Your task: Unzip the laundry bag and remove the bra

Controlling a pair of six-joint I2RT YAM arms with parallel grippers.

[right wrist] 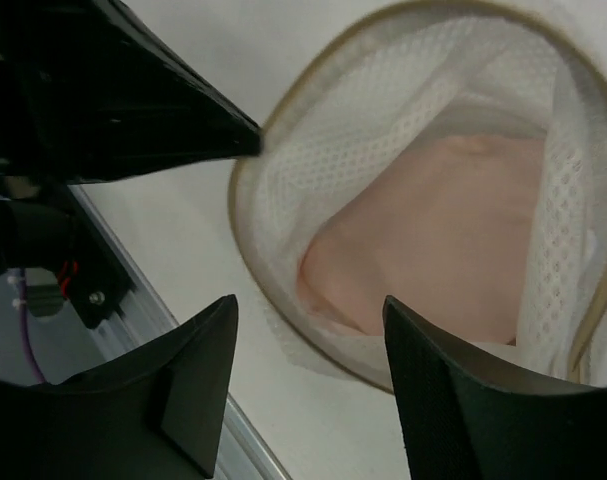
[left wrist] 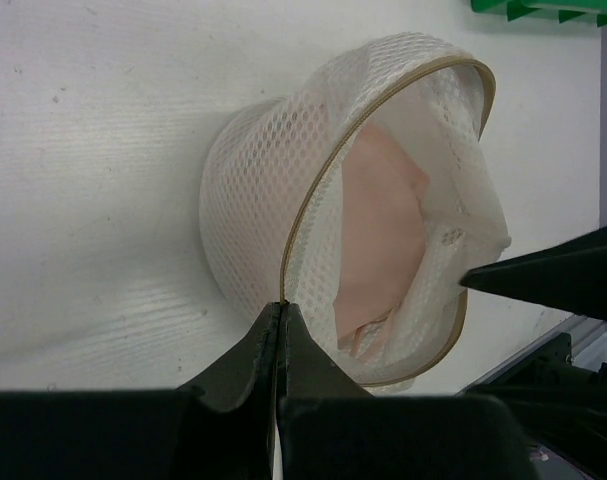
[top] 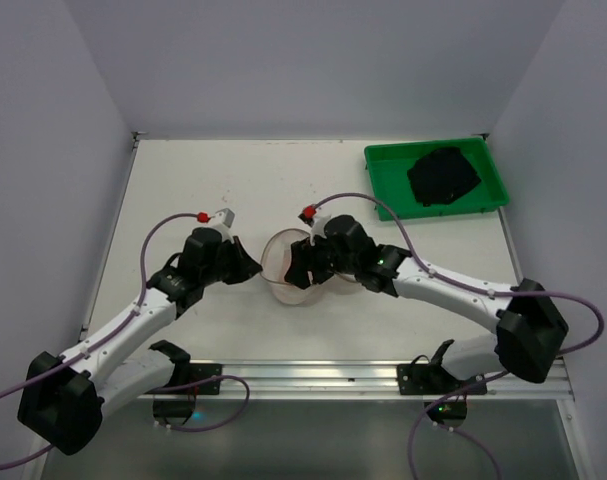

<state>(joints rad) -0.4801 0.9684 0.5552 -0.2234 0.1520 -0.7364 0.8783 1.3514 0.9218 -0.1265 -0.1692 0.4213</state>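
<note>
The laundry bag (top: 281, 268) is a round white mesh pouch standing upright mid-table between both arms, its mouth (left wrist: 383, 210) unzipped and gaping. A pale pink bra (left wrist: 383, 230) lies inside it, also seen in the right wrist view (right wrist: 433, 240). My left gripper (left wrist: 281, 305) is shut on the bag's tan rim at its lower left. My right gripper (right wrist: 311, 310) is open at the mouth, its fingers (right wrist: 423, 350) straddling the lower rim without pinching it. The right gripper (top: 305, 272) sits over the bag, and the left gripper (top: 251, 268) just left of it.
A green tray (top: 378, 165) at the back right holds a dark garment (top: 443, 175). A metal rail (top: 313, 378) runs along the near table edge, close below the bag. Purple cables loop off both arms.
</note>
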